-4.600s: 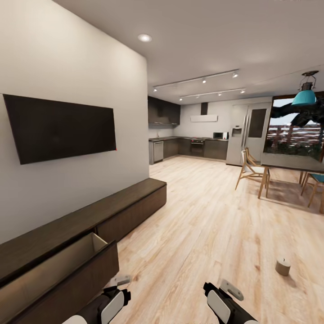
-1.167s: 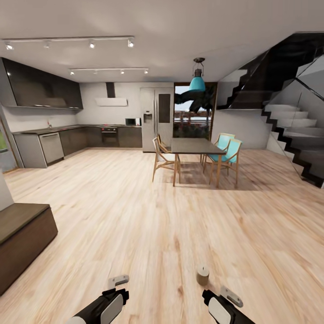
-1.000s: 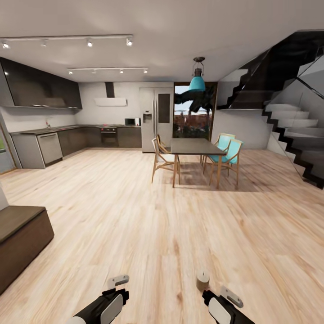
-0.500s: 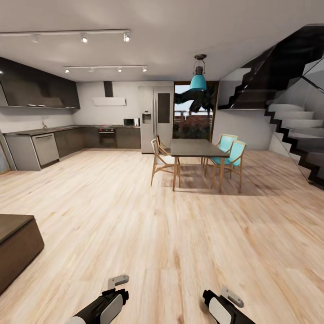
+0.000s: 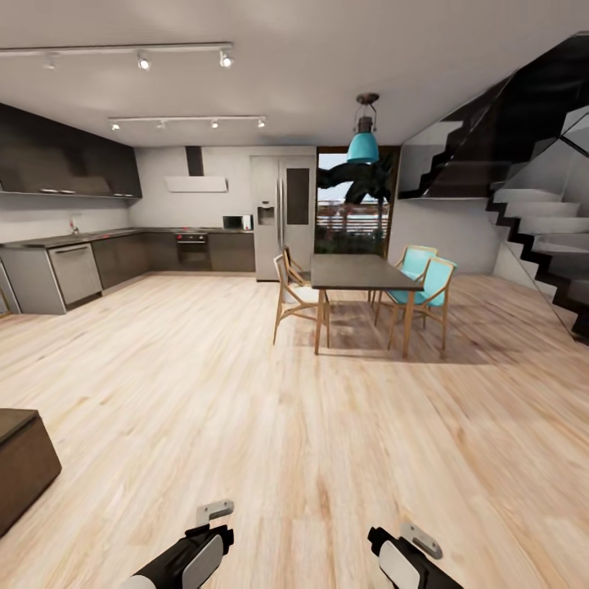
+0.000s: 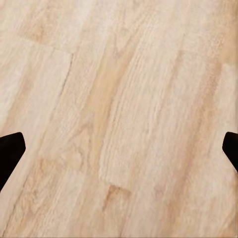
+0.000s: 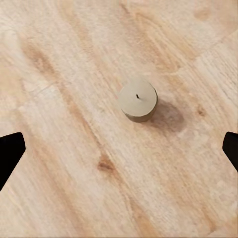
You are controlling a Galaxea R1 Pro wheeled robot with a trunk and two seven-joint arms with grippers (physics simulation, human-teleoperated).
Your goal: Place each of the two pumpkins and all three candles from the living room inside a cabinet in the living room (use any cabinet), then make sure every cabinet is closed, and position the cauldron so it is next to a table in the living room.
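Left gripper (image 6: 119,148): jaws spread wide, dark fingertips (image 6: 10,153) at opposite edges of the left wrist view, nothing between them, bare wood floor (image 6: 119,99) below.

Right gripper (image 7: 119,148): likewise spread wide and empty. A candle (image 7: 138,100), short beige cylinder with a dark wick, stands upright on the floor near the centre of the right wrist view, apart from both fingertips.

Head view: cabinet (image 5: 20,466) cut off at lower left, only one end showing. Dining table (image 5: 360,272) with chairs at centre. Both arms cropped at the bottom edge.
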